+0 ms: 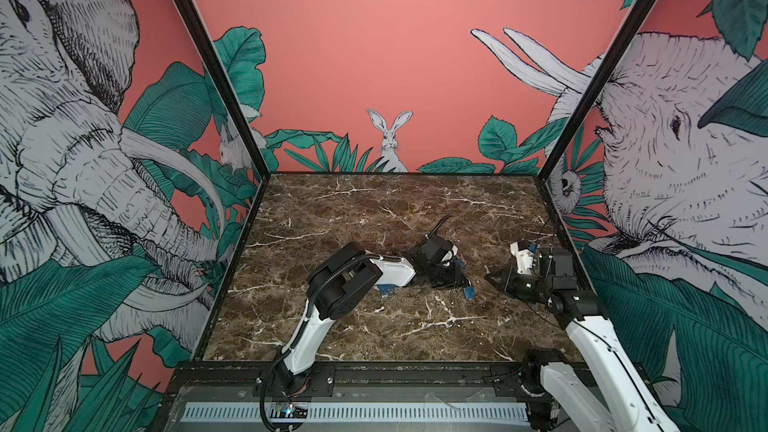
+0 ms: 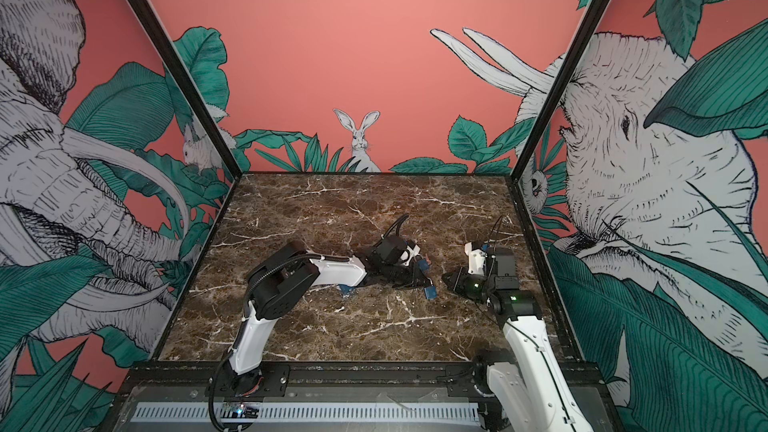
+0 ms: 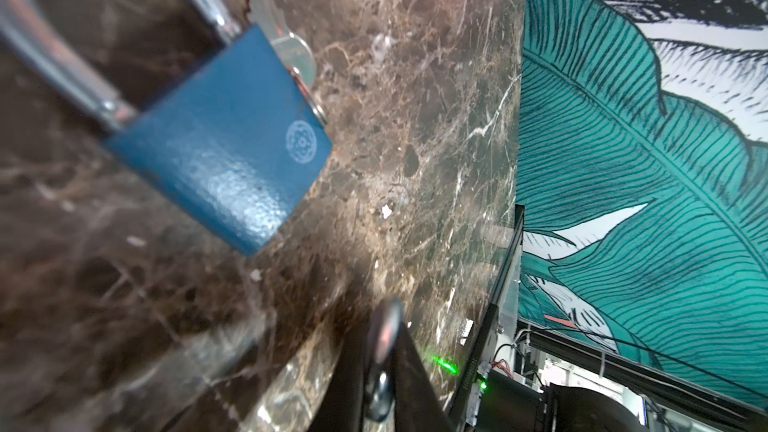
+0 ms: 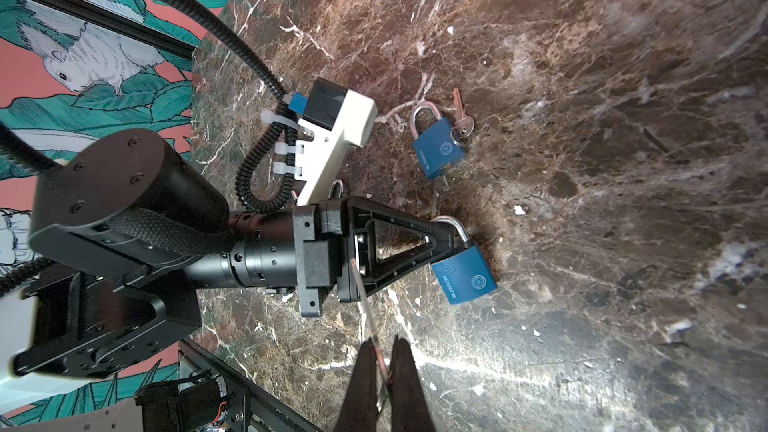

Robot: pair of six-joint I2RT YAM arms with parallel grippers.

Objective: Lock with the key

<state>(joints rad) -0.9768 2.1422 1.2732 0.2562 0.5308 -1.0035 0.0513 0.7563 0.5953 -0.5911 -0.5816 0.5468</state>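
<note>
The left claw (image 4: 446,238) enters the right wrist view from the left and ends a little right of the middle of the frame. Its jaws stand almost together. The silver shackle (image 4: 458,227) of a blue padlock (image 4: 465,275) sits between the tips, so this claw has hold of the padlock by its shackle. The blue body slants down to the lower right of the tips, low over the dark marble worktop (image 4: 623,118). Whether it touches the stone, I cannot tell. In a top view the same padlock (image 1: 468,292) shows just right of the middle of the frame, between the two claws.

The right claw (image 4: 384,344) stands at the bottom edge of the right wrist view. Its two dark fingers are pressed together on the key (image 4: 365,305), a thin metal strip seen from its edge. The key points up the frame and its far end crosses in front of the left claw, left of the held padlock and apart from it. In a top view the right claw (image 1: 492,278) is at the right side of the worktop, with its tip turned to the left.

A second blue padlock (image 4: 440,149) lies on the worktop higher in the frame, apart from the held one. A second key (image 4: 461,122) on a ring lies against its upper right side. The left wrist view shows this padlock (image 3: 220,147) large in the upper left of the frame, with that key (image 3: 293,49) behind it.
</note>
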